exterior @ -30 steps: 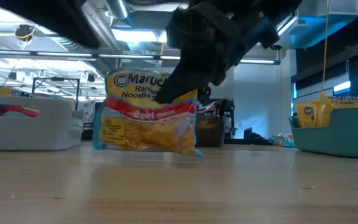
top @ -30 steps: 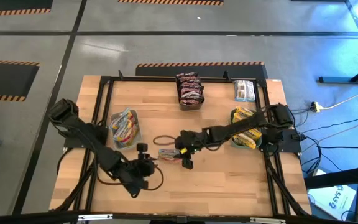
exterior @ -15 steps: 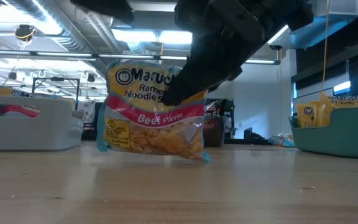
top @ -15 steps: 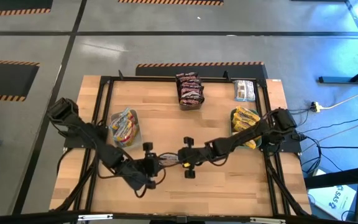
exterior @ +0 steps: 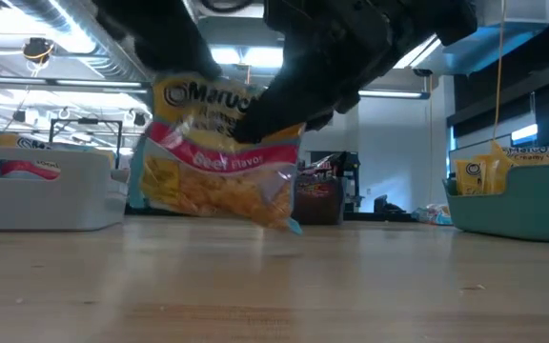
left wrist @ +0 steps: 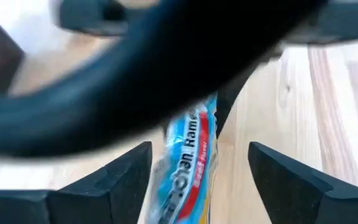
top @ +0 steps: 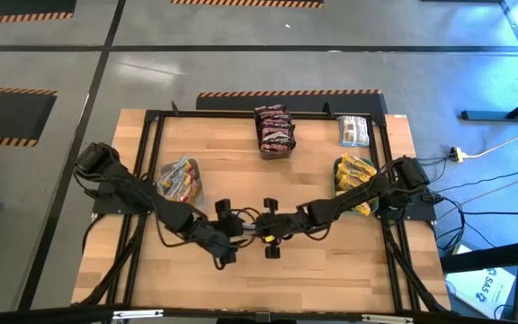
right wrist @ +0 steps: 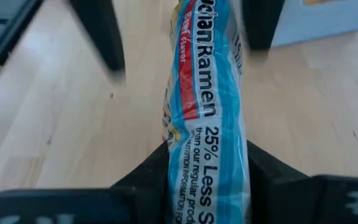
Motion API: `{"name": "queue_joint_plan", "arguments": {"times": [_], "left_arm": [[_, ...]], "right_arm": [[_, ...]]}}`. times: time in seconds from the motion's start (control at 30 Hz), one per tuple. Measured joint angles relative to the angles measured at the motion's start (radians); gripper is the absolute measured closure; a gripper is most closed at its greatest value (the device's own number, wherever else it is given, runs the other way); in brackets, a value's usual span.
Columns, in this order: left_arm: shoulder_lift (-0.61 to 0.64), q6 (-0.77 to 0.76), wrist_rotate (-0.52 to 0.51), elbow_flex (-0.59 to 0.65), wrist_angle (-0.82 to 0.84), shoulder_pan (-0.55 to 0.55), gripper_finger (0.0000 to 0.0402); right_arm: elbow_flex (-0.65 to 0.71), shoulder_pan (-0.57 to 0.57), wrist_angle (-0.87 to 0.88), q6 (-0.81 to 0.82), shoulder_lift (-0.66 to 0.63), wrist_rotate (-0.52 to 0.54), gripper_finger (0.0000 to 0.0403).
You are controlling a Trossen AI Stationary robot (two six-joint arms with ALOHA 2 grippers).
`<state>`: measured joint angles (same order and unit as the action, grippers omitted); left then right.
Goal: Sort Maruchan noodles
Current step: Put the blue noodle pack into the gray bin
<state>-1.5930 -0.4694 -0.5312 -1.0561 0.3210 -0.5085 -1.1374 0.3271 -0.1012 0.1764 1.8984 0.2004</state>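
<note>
Midway over the wooden tabletop [top: 331, 270], the right pincer [top: 261, 231] grips a glossy yellow-and-blue Maruchan beef ramen packet [exterior: 215, 152] by one edge, tilted just clear of the surface. The left pincer [top: 227, 229] stands wide, fingers either side of the packet, not yet closed. The packet looks light, slick and crushable, so a gentle edge hold seems wisest. A grey bin [top: 180, 184] and a teal bin [top: 356, 186] hold yellowish packets; a third bin [top: 274, 131] holds dark ones.
</note>
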Motion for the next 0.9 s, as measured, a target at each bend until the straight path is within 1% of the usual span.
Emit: {"name": "queue_joint_plan", "arguments": {"times": [0.13, 0.2, 0.3, 0.4, 0.53, 0.67, 0.73, 0.8, 0.9], "left_arm": [[-0.049, 0.0, 0.052, 0.0, -0.002, 0.028, 0.0121], [-0.064, 0.004, 0.09, 0.0, 0.0, 0.038, 0.012], [-0.071, 0.0, 0.105, 0.0, -0.004, 0.046, 0.0126], [-0.07, 0.004, 0.105, 0.0, -0.007, 0.052, 0.0147], [-0.07, 0.004, 0.106, 0.0, -0.01, 0.06, 0.0194], [-0.07, 0.01, 0.101, 0.0, -0.007, 0.059, 0.0245], [-0.064, 0.008, 0.097, 0.0, 0.008, 0.056, 0.0266], [-0.056, 0.001, 0.096, -0.001, 0.023, 0.054, 0.0278], [-0.008, -0.035, 0.064, -0.004, 0.08, 0.037, 0.0281]], "right_arm": [[0.0, 0.0, -0.027, -0.011, 0.0, -0.009, 0.0297], [0.0, 0.0, -0.029, -0.023, 0.0, -0.009, 0.0297], [0.0, 0.0, -0.03, -0.026, 0.0, -0.009, 0.0297], [0.0, 0.0, -0.034, -0.023, 0.0, -0.009, 0.0297], [0.0, 0.0, -0.052, 0.007, 0.0, 0.008, 0.029], [0.0, 0.002, -0.061, 0.052, 0.001, 0.104, 0.0255], [0.0, 0.003, -0.057, 0.044, 0.001, 0.122, 0.0236], [0.0, 0.002, -0.045, 0.02, -0.009, 0.121, 0.0219], [-0.004, 0.007, -0.009, -0.007, -0.051, 0.12, 0.0199]]}}
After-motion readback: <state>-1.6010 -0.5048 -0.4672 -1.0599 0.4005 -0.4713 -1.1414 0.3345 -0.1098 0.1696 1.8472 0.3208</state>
